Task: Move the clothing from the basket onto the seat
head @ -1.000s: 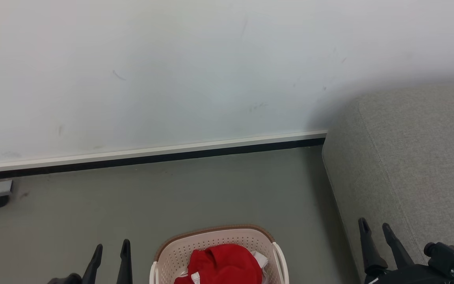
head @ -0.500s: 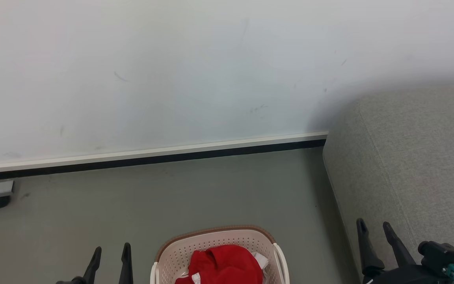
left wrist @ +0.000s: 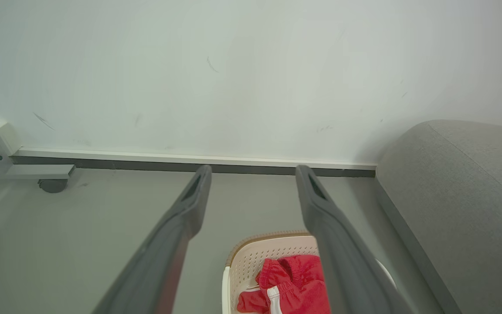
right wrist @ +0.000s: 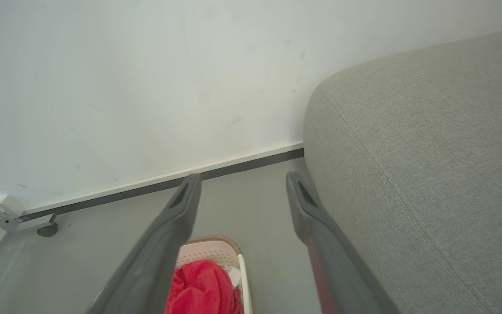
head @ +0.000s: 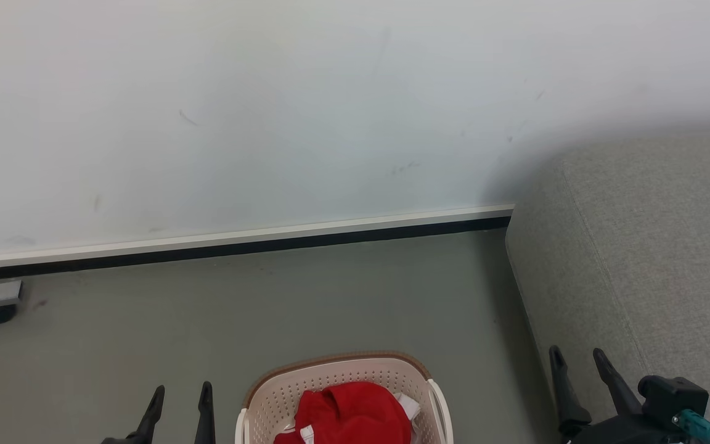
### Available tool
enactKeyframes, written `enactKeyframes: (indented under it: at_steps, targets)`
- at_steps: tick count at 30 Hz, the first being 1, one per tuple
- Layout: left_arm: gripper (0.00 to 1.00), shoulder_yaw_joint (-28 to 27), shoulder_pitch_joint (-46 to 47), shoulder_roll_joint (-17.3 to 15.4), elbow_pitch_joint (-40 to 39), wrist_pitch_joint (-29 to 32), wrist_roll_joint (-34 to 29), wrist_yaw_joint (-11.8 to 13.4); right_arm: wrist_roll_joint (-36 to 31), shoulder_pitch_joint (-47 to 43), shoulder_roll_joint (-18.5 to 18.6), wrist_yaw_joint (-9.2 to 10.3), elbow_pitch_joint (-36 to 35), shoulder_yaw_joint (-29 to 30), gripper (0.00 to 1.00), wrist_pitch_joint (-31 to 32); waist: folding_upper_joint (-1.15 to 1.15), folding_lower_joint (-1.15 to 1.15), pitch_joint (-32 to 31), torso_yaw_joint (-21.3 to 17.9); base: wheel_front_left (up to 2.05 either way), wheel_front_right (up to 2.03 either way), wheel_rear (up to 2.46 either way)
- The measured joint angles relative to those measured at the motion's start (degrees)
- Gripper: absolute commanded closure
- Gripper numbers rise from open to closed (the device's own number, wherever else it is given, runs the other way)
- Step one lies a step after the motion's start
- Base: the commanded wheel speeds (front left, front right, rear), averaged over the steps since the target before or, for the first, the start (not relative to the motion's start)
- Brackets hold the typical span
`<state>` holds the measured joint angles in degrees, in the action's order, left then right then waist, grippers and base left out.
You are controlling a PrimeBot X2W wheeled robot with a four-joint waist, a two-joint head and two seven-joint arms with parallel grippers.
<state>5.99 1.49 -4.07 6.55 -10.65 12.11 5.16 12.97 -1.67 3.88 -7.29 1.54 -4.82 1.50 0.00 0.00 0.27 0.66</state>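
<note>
The left pincer (head: 182, 394) stands wide open and holds nothing. The right pincer (head: 577, 357) is the same, spread and empty. Between them, just right of the left pincer and well left of the right one, sits the basket (head: 336, 359) on the floor (head: 330, 296). The clothing (head: 349, 412) lies bunched inside it, below and short of both sets of fingertips.

The red fabric looks soft, light and limp. It should sag and trail when lifted and may snag on the rim. A raised fold at the top of the heap looks like the best place to pinch, taken deep enough that thin cloth does not slip out.

The seat (head: 651, 246) lies beneath and beyond the right pincer, running off to its right. Farther ahead of both pincers is the wall (head: 269, 123).

Compared with a second ago, both pincers have edged inward toward the basket, the right one more so. Their spread is unchanged, and the clothing has not moved.
</note>
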Motion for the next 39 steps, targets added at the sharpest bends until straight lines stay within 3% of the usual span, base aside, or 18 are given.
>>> enactKeyframes:
  at_steps: [12, 29, 39]
  targets:
    - [0.0, 0.31, -0.05, -0.01, -0.78, 0.46, -3.81, 0.98, -4.98, 0.03, -1.01, -0.01, 0.07, 0.16, 0.0, 0.49, 0.0, 0.0, 0.02, 0.03, 0.0, 0.0, 0.0]
    - [0.0, 1.58, -0.28, -0.14, -1.2, 1.26, -2.74, 0.76, -5.03, 0.99, -1.1, -0.08, -0.53, -0.97, 0.0, 0.65, 0.0, 0.0, 0.79, -0.9, 0.0, 0.0, 0.0]
    - [0.0, 5.55, 6.5, 0.48, 11.33, 8.61, 0.8, -2.48, -4.42, 4.04, -1.13, -0.09, -2.37, -5.39, 0.0, 0.94, 0.0, 0.0, 4.5, -6.53, 0.0, 0.0, 0.0]
